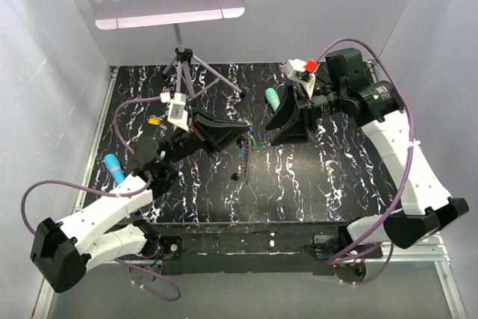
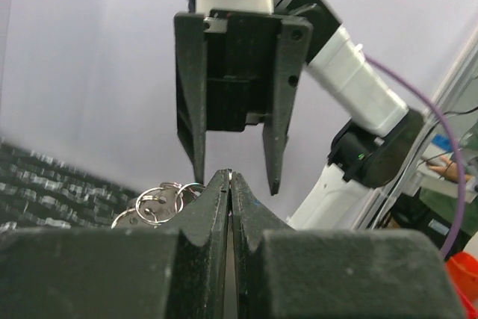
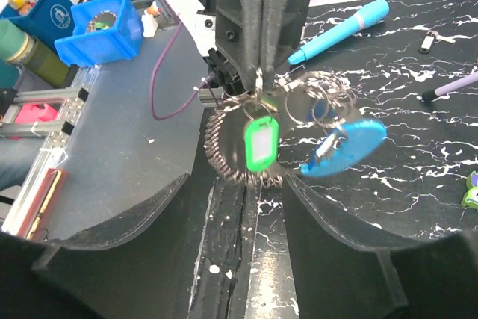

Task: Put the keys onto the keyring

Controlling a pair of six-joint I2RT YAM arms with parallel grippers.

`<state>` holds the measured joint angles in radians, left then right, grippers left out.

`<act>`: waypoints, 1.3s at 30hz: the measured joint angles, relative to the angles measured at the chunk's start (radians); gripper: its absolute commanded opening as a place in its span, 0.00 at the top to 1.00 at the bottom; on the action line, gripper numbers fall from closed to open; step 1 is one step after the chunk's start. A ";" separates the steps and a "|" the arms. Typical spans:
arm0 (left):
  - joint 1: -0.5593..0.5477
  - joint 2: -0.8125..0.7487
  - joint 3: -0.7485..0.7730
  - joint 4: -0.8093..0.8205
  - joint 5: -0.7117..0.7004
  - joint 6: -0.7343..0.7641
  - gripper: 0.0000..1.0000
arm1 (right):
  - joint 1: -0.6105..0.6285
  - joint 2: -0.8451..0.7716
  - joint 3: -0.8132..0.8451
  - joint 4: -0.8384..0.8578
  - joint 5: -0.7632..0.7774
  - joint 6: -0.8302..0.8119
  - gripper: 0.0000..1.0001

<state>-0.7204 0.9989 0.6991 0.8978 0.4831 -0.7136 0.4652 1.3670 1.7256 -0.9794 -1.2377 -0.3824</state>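
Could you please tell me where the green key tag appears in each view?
Top external: centre, a small speck beside the left gripper.
Left wrist: not visible.
Right wrist: centre, hanging beneath the left gripper.
Shared landmark: the left gripper's shut fingers.

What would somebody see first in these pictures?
A jingly bunch dangling in mid-air at the middle: a loop of grey metal chain with a bright green plastic tag and a blue curved plastic clasp. The left gripper, shut tight, holds it up. The open right gripper faces it, over the black marbled table.
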 measured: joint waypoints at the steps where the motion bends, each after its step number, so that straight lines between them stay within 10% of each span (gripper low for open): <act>1: 0.000 -0.003 0.012 -0.047 0.005 0.014 1.00 | 0.001 -0.004 -0.010 -0.006 0.001 -0.017 0.41; 10: 0.000 -0.013 0.076 -0.437 0.010 0.134 1.00 | 0.013 -0.018 -0.116 0.015 0.071 -0.032 0.43; 39: 0.003 0.057 0.076 -0.411 0.027 0.080 1.00 | 0.093 0.015 -0.116 0.082 0.219 0.005 0.59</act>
<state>-0.7174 1.0557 0.7746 0.4870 0.5098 -0.6331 0.5583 1.3823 1.6100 -0.8970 -1.0191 -0.3775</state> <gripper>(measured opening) 0.010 0.406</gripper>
